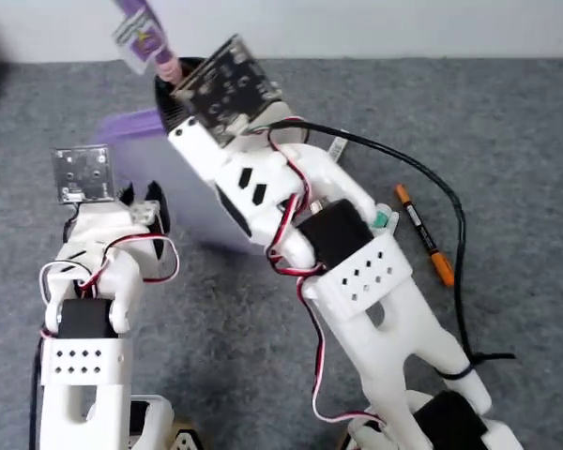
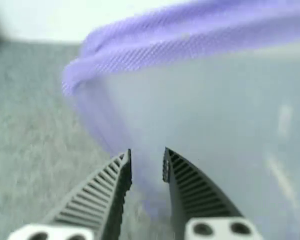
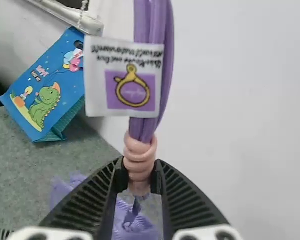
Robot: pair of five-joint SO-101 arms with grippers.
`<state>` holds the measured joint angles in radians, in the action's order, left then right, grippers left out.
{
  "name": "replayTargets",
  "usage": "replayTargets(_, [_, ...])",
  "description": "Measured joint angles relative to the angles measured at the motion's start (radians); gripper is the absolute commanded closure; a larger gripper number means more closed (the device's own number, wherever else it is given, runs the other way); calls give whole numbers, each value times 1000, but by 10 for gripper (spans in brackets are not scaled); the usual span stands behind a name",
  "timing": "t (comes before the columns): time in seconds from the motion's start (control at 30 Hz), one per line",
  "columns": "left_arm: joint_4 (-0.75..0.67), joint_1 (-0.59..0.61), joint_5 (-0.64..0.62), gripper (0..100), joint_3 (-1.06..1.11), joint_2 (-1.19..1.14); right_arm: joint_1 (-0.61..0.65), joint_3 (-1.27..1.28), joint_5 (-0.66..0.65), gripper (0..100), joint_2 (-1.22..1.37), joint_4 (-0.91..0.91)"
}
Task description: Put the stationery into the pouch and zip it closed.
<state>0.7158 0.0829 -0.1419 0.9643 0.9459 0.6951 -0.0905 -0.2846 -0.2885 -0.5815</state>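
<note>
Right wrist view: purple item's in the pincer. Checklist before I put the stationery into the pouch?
1. Right pincer shut on purple item, gripped at its pink end: ok.
2. Item is the pouch's own strap, with the pouch hanging from it: ok.
3. Pouch mouth open: cannot tell.
4. Left pincer at the pouch's edge: ok; firm hold on it: not yet.
5. Orange pen lying outside the pouch, beside the right arm: not ok, to be packed before zipping.
</note>
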Motion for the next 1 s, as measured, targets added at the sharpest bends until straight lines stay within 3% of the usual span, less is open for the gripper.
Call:
replayTargets(0.2, [-43,0,-3,924,-8,0,-6,-110,-48,991,137,74])
replayTargets(0.37, [63,0,0,924,-101,0,-38,-244,-44,991,265,64])
replayTargets(0.73, [322,-6,0,924,-304,0,-130,-313,181,991,284,-371])
replayTargets(1.0, [473,-137,2,924,-402,0,-135,-324,288,991,186,-635])
